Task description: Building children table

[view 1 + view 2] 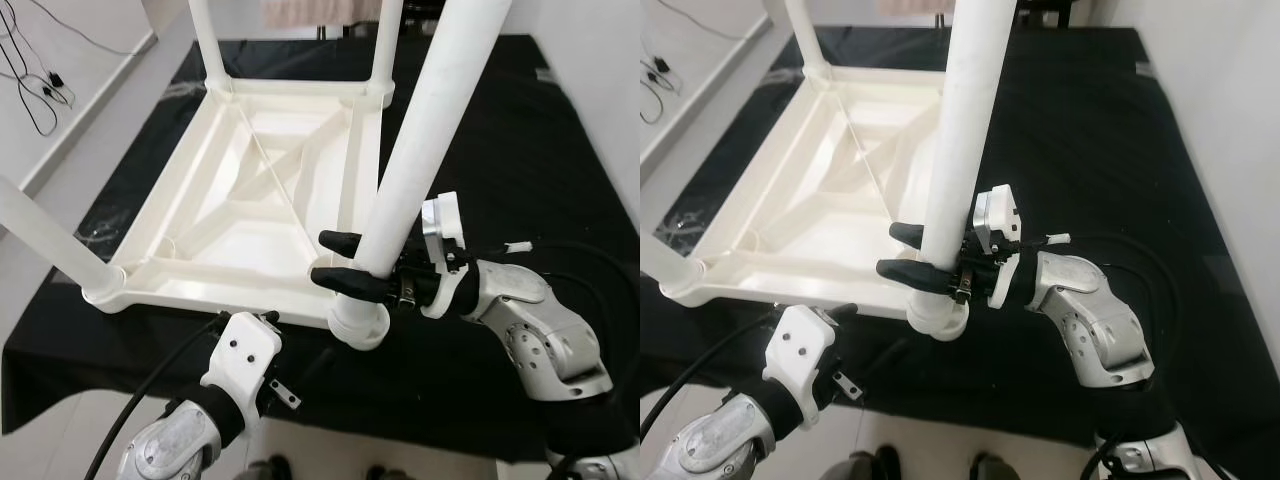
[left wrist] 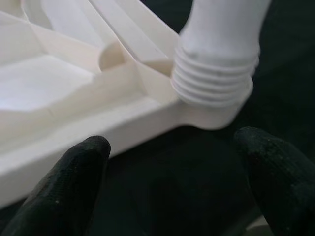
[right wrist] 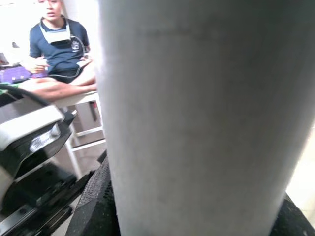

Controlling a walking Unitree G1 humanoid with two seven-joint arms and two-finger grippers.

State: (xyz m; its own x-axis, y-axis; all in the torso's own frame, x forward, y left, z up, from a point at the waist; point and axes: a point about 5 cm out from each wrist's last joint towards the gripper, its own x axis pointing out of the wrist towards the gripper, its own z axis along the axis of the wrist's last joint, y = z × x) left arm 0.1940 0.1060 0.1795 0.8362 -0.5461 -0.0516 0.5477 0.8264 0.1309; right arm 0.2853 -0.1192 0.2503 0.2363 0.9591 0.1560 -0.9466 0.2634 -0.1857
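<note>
Head views: white plastic table top [image 1: 250, 215] upside down on black cloth [image 1: 520, 150], ribbed underside up, nothing lying in its hollow. White leg [image 1: 415, 170] standing in near right corner socket, tilted slightly, upper end cut off by frame; three more legs at the other corners, all cut off too. Right gripper [image 1: 330, 260] clamped on that leg just above the socket, one black finger each side. Left gripper [image 1: 845, 312] near the table top's near edge, low by the cloth's near edge, fingers mostly hidden behind its white wrist housing. Cables [image 1: 35, 75] against pale wall past far left. Left wrist view: threaded leg base [image 2: 214, 81] seated at the corner, black fingertips [image 2: 69, 187] spread apart, touching nothing. Right wrist view: leg [image 3: 206, 118] blurred, very close between the pads; seated person [image 3: 59, 46] in background.
</note>
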